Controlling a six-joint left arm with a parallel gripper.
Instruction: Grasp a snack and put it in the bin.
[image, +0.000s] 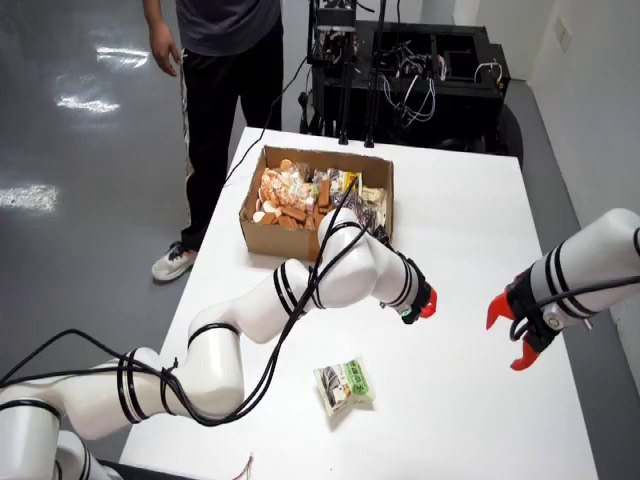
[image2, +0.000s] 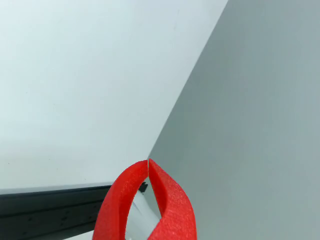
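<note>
From the view above, my working arm's gripper (image: 427, 303) hangs over the white table (image: 470, 200), and in the view riding on it the red fingertips (image2: 167, 192) meet, holding nothing. A snack packet (image: 345, 385) lies on the table nearby; the cardboard box (image: 318, 200) sits beyond.

Bright, even light is falling from overhead — glare patches are shining on the floor (image: 90, 100), soft shadows are lying on the worktop (image: 470, 230), everything staying sharp.

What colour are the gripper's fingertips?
Red; the gripper shows it best in the view that rides on it, tips touching.
</note>
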